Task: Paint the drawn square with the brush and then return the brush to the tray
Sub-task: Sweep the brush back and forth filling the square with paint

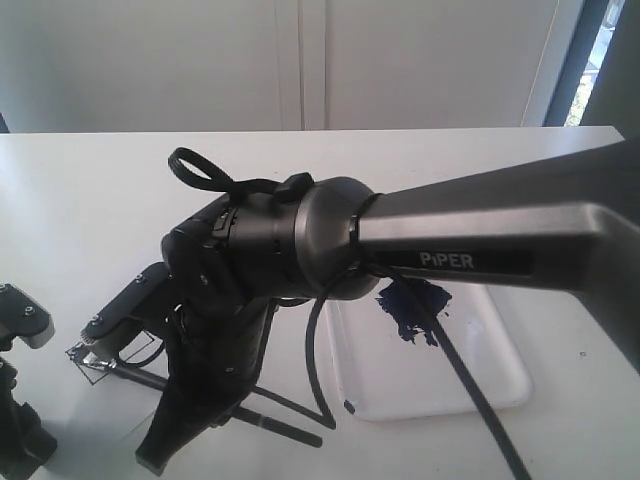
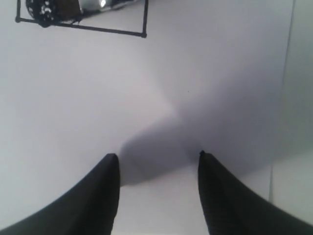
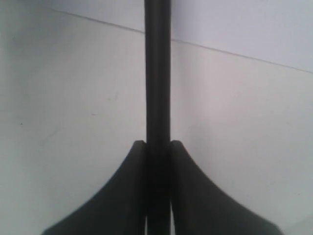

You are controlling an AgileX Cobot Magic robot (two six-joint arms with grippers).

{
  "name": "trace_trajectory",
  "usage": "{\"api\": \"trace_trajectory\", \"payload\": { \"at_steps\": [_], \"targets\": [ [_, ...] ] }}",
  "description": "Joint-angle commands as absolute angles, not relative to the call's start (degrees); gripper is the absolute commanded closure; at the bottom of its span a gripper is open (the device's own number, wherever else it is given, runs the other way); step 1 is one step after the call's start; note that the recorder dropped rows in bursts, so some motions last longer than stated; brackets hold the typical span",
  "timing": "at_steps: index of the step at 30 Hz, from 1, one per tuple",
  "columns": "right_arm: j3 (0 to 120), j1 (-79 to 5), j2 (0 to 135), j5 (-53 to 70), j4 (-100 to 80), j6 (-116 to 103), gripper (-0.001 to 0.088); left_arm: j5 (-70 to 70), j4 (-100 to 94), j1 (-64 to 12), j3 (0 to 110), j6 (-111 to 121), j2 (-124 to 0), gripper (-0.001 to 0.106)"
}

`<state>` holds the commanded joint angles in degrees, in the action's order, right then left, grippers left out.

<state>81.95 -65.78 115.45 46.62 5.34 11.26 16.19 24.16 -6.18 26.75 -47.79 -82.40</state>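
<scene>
A white surface (image 1: 90, 190) runs back to a pale wall (image 1: 150, 60) with vertical seams. At the upper right of the exterior view, a dark-framed window (image 1: 603, 48) shows daylight. A white paper sheet (image 2: 98, 107) lies flat on the surface. A tiny dark speck (image 1: 580, 352) marks the surface's right side.

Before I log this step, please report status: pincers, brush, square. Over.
Right pincer shut on brush, at drawn square. Left pincer open, empty, above paper. Path to tray looks free.
</scene>
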Motion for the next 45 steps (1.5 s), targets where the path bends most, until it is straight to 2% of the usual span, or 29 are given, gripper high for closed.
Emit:
{"api": "trace_trajectory", "payload": {
  "at_steps": [14,21,33,45],
  "targets": [
    [82.1,-65.6,115.5,49.8,-11.7,-5.0,0.0868,16.3,24.6,-6.2,26.7,-47.8,-82.4,0.052],
    [82.2,-65.6,115.5,51.0,-11.1,-4.5,0.0868,16.2,24.8,-6.2,26.7,-47.8,-82.4,0.052],
    [82.2,-66.7,115.5,52.8,0.0,6.4,0.0868,16.0,25.0,-6.2,26.7,-47.8,-82.4,0.052],
    [82.2,-66.8,115.5,53.7,-2.5,3.2,0.0868,16.2,25.0,-6.2,26.7,-47.8,-82.4,0.052]
  ]
}}
